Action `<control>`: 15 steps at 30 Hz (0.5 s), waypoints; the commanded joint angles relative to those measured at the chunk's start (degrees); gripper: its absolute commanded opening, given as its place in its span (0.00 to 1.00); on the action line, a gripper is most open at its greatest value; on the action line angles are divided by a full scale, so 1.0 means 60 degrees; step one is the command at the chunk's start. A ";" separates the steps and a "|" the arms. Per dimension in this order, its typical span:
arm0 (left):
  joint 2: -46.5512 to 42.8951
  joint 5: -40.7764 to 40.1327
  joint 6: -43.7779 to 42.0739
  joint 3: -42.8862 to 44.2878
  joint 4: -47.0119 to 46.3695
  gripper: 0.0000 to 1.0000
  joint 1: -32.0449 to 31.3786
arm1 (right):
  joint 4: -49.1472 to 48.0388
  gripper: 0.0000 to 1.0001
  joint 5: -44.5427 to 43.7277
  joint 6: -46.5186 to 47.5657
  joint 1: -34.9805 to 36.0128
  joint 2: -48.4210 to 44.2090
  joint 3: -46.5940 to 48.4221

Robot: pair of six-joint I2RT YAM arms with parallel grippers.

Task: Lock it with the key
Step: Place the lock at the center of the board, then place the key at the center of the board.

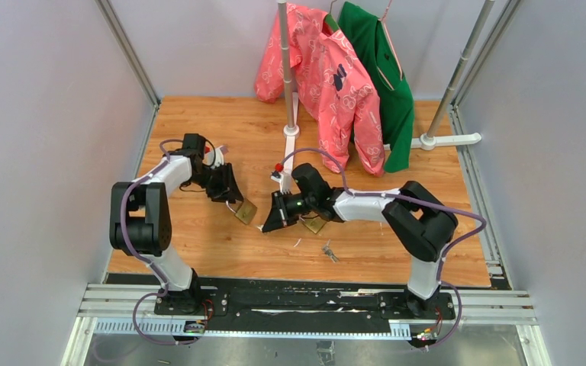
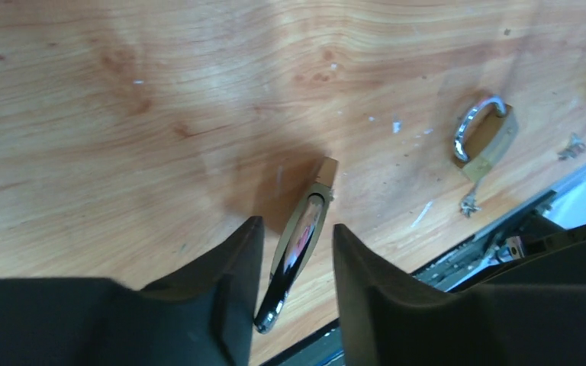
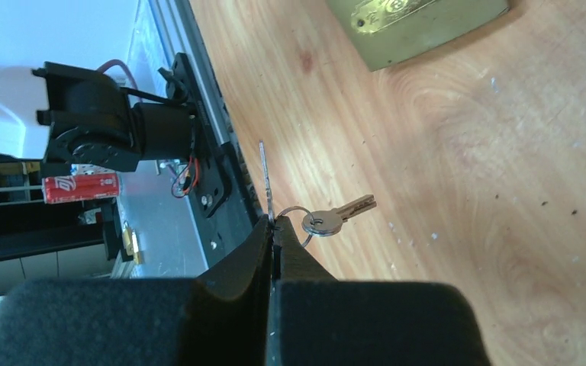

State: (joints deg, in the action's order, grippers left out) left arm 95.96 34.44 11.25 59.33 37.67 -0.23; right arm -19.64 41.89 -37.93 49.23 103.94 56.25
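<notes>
A brass padlock (image 1: 245, 210) with a chrome shackle (image 2: 297, 252) is tilted up off the wooden table. My left gripper (image 2: 297, 225) is open, its fingers either side of the shackle, with a gap on the right side. My right gripper (image 3: 275, 225) is shut on a thin key (image 3: 265, 179) that sticks out edge-on past the fingertips. A second key (image 3: 341, 215) dangles from its ring. In the top view the right gripper (image 1: 268, 223) hovers just right of the padlock. A brass padlock face (image 3: 420, 23) shows at the top edge of the right wrist view.
A second brass padlock (image 1: 314, 225) lies under the right arm and also shows in the left wrist view (image 2: 487, 133). A loose key bunch (image 1: 329, 250) rests nearer the front rail (image 1: 305, 301). At the back a garment rack (image 1: 288, 76) holds a pink shirt (image 1: 336, 84) and a green shirt (image 1: 385, 69).
</notes>
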 commanded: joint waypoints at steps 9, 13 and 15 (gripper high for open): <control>-0.0893 -0.2459 0.0279 0.0760 0.0513 0.70 0.0009 | 0.1468 0.00 -0.0535 0.1082 0.0657 0.1447 0.1543; -0.1574 -0.3014 0.0243 0.1064 0.0943 0.73 0.0009 | 0.2253 0.09 -0.0957 0.1631 0.0875 0.1621 0.2038; -0.1963 -0.3179 0.0312 0.1159 0.1055 0.74 0.0009 | 0.2657 0.20 -0.1304 0.1891 0.1001 0.1673 0.2241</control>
State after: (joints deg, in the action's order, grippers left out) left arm 89.17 19.73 12.64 63.79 41.43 -0.21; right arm -9.78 38.26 -31.22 53.43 112.95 66.78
